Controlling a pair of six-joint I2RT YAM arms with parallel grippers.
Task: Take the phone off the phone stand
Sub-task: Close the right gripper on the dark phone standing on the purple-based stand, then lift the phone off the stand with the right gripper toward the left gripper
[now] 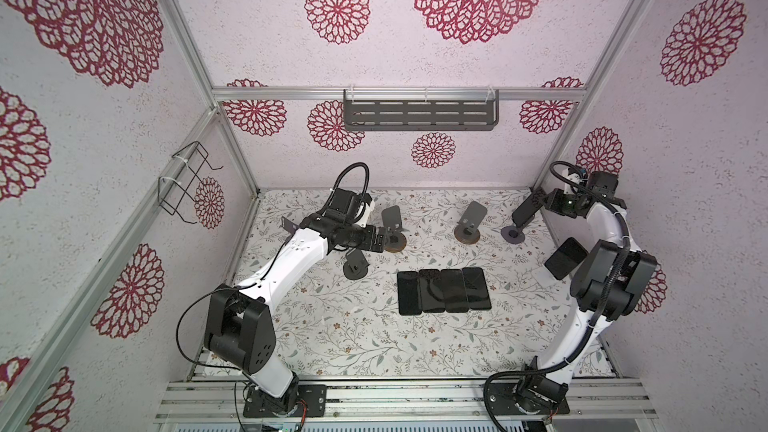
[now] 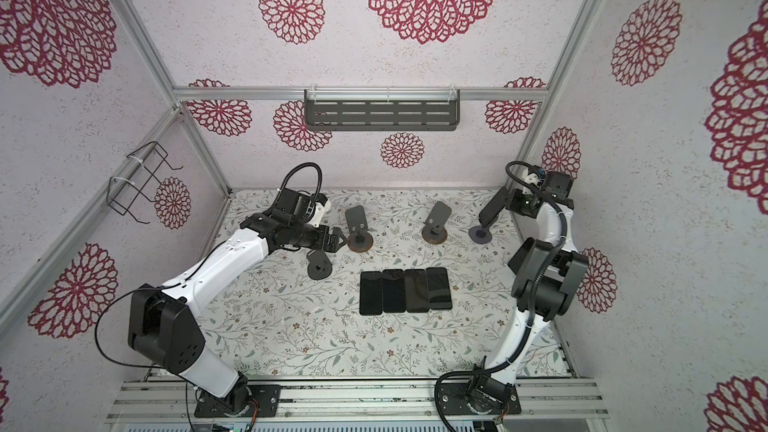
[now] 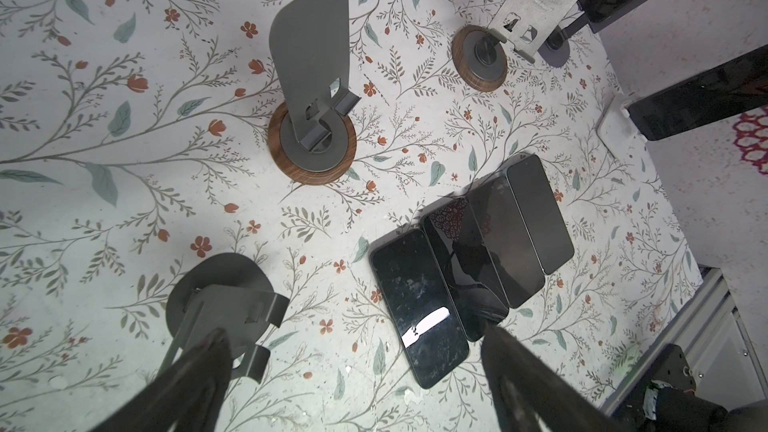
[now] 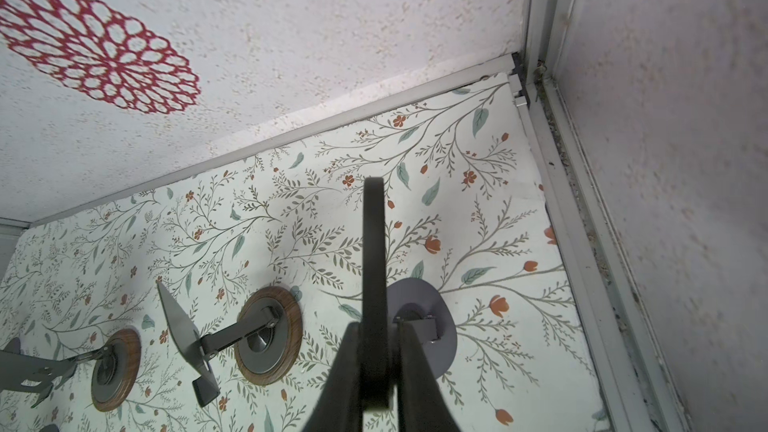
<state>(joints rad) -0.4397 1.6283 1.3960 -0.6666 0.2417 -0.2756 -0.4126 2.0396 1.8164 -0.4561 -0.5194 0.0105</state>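
Glossy black glass in a thin slab shape: that's the phone (image 4: 374, 243), showing edge-on at lower centre of the right wrist view. The right gripper (image 4: 378, 326) is pinching it, both dark fingers pressing on its flat faces. In both top views it's leaning tilted on the phone stand (image 1: 513, 233), the one with the flat matte grey round base, at the upper right of the mat (image 1: 332, 326).

The left gripper (image 3: 353, 332) is hanging with its fingers spread wide, gripping nothing, above a bent grey sheet-metal stand (image 3: 224, 301). Two wood-ringed stands (image 3: 311, 155) are sitting along the back, and four loose phones (image 1: 432, 290) are lying flat side by side mid-mat.

The mat is showing a papery leaf-and-orange-flower print. The walls (image 1: 415, 56) are looking bumpy white with red lacy rosettes, and aluminium rails (image 1: 291, 93) are framing them.
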